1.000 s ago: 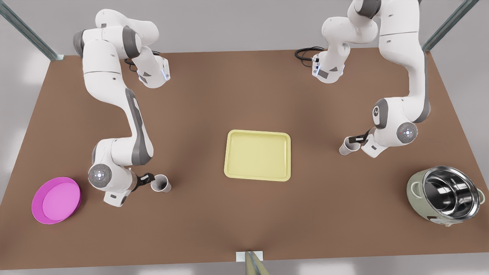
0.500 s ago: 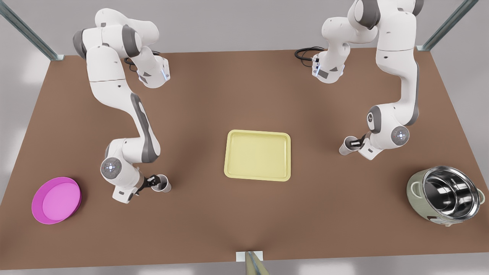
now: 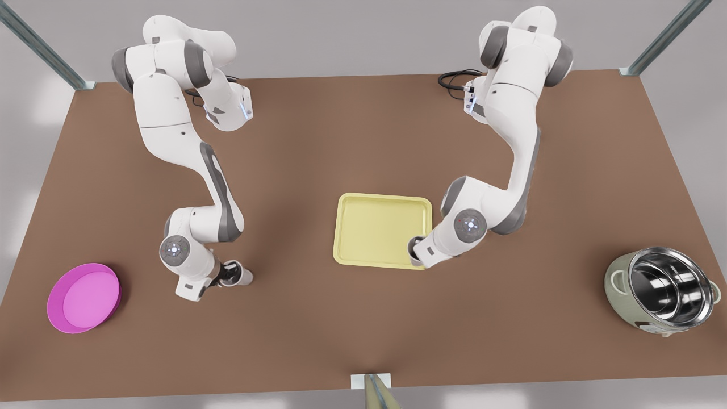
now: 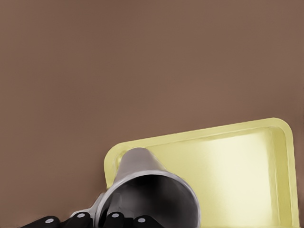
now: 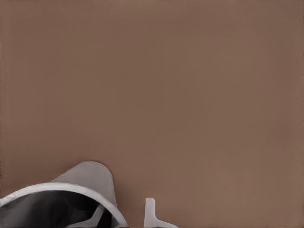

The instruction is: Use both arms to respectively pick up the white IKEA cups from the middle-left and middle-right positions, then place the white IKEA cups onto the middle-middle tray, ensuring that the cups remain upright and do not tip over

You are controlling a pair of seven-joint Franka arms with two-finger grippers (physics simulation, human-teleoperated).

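Cups: two small white tapered ones, dark inside, no handles. My left gripper (image 3: 416, 254) is clamped on one cup (image 3: 414, 248) at its rim, holding it upright over the near corner of the pale yellow tray (image 3: 375, 227) on the front view's right; the tray's floor is bare. My right gripper (image 3: 222, 275) is still open around the other cup's rim, above the brown table (image 3: 363, 318) on the front view's left, well apart from the tray.
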